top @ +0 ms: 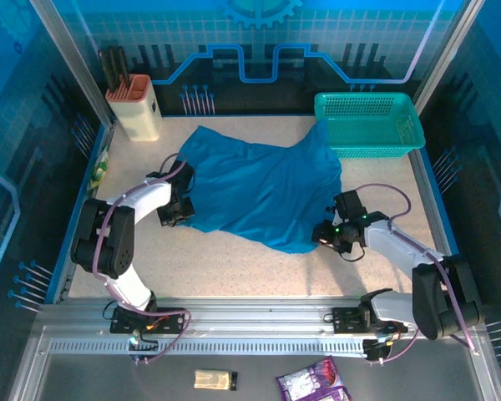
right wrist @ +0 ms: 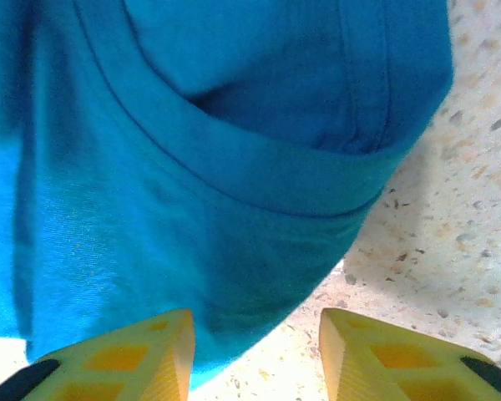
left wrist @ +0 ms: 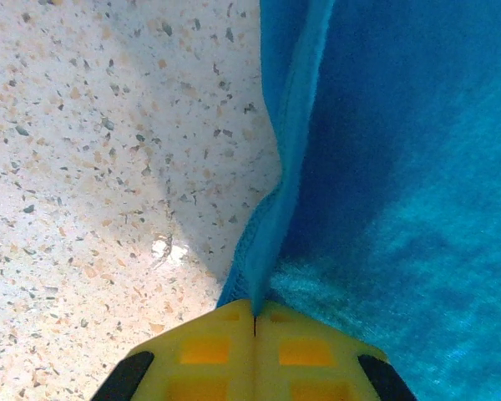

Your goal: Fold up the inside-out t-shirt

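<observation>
From the top camera, the inside-out t-shirt (top: 259, 188) lies spread on the speckled table (top: 234, 267), in the middle of it. The cloth is plain blue-teal and carries no print. Its corner toward 1 o'clock reaches the teal mesh basket (top: 367, 124); I cannot tell if the two touch. At 11 o'clock from the shirt stands a cream holder (top: 138, 104) with an orange rim and dark handles in it. The left gripper (top: 177, 205) is at the shirt's 9 o'clock edge, and the right gripper (top: 326, 234) is at its 4 o'clock corner. Below the arm bases, at 6 o'clock, lie a small tan packet (top: 215, 380) and a purple packet (top: 313, 386). Their printing is too small to read.

From the left wrist camera, the left gripper (left wrist: 255, 313) has its yellow fingers pressed together, and they pinch the folded hem of the t-shirt (left wrist: 401, 167). The hem runs from the fingertips up toward 12 o'clock. The cloth covers the side from 1 to 5 o'clock, and the bare table (left wrist: 108, 167) covers the side from 7 to 11 o'clock.

From the right wrist camera, the right gripper (right wrist: 255, 342) has its fingers standing apart and holds nothing. A rounded end of the t-shirt (right wrist: 192, 167), with a stitched hem band, comes down to the finger at 7 o'clock. The table (right wrist: 451, 234) shows at 3 to 5 o'clock.
</observation>
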`<state>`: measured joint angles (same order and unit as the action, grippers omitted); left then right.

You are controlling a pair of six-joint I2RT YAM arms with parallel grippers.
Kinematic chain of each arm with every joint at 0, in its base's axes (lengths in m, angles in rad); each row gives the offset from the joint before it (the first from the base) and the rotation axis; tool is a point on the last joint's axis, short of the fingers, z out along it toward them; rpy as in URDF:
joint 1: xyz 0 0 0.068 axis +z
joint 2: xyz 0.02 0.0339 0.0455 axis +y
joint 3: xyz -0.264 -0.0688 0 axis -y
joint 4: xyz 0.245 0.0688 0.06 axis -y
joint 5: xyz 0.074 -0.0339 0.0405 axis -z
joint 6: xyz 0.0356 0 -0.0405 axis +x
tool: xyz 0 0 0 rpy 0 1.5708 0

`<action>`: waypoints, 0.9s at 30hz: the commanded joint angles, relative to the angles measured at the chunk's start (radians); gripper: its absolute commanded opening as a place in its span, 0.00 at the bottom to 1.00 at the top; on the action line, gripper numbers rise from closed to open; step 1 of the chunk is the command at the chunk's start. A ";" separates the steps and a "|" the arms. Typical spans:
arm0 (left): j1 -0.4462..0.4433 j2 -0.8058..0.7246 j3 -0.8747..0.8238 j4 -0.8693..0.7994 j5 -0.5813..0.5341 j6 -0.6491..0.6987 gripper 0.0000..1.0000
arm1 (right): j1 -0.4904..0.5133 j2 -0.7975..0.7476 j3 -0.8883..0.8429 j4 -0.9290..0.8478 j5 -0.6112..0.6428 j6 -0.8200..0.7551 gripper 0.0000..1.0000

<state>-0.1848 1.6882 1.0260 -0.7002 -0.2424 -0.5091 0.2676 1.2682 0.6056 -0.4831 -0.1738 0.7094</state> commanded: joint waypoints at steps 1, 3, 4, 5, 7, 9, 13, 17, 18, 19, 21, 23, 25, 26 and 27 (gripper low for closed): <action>-0.005 -0.048 0.016 -0.026 0.009 0.006 0.00 | -0.004 0.038 -0.013 0.066 -0.058 0.040 0.49; -0.005 -0.060 0.019 -0.030 0.013 0.005 0.00 | -0.007 0.062 -0.019 0.088 -0.075 0.051 0.51; -0.005 -0.067 0.023 -0.032 0.015 0.004 0.00 | -0.008 0.074 -0.023 0.103 -0.086 0.056 0.51; -0.005 -0.077 0.025 -0.035 0.018 0.004 0.00 | -0.012 0.083 -0.026 0.116 -0.098 0.060 0.49; -0.005 -0.100 0.031 -0.037 0.030 0.001 0.00 | -0.019 0.079 -0.023 0.131 -0.105 0.066 0.35; 0.001 -0.144 0.035 -0.031 0.057 0.000 0.00 | -0.036 0.045 -0.016 0.126 -0.101 0.066 0.17; 0.037 -0.274 0.070 -0.059 0.099 -0.006 0.00 | -0.107 -0.116 0.035 0.011 -0.061 0.026 0.00; 0.126 -0.419 0.135 -0.104 0.185 -0.006 0.00 | -0.222 -0.312 0.149 -0.163 -0.059 -0.050 0.00; 0.151 -0.449 0.152 -0.114 0.210 -0.005 0.00 | -0.245 -0.345 0.187 -0.208 -0.059 -0.071 0.00; 0.179 -0.483 0.174 -0.129 0.228 -0.005 0.00 | -0.267 -0.379 0.233 -0.258 -0.054 -0.098 0.00; 0.227 -0.535 0.223 -0.160 0.263 0.002 0.00 | -0.299 -0.417 0.350 -0.346 -0.044 -0.145 0.00; 0.265 -0.570 0.287 -0.195 0.292 0.015 0.00 | -0.323 -0.431 0.460 -0.415 -0.049 -0.177 0.00; 0.289 -0.563 0.356 -0.241 0.310 0.033 0.00 | -0.330 -0.425 0.551 -0.446 -0.056 -0.193 0.00; 0.300 -0.549 0.384 -0.258 0.324 0.040 0.00 | -0.330 -0.415 0.588 -0.444 -0.059 -0.198 0.00; 0.307 -0.536 0.398 -0.264 0.338 0.046 0.00 | -0.330 -0.401 0.609 -0.437 -0.064 -0.199 0.00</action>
<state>0.0982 1.1259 1.3754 -0.8764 0.0216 -0.5026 -0.0471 0.8482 1.1584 -0.8139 -0.2340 0.5644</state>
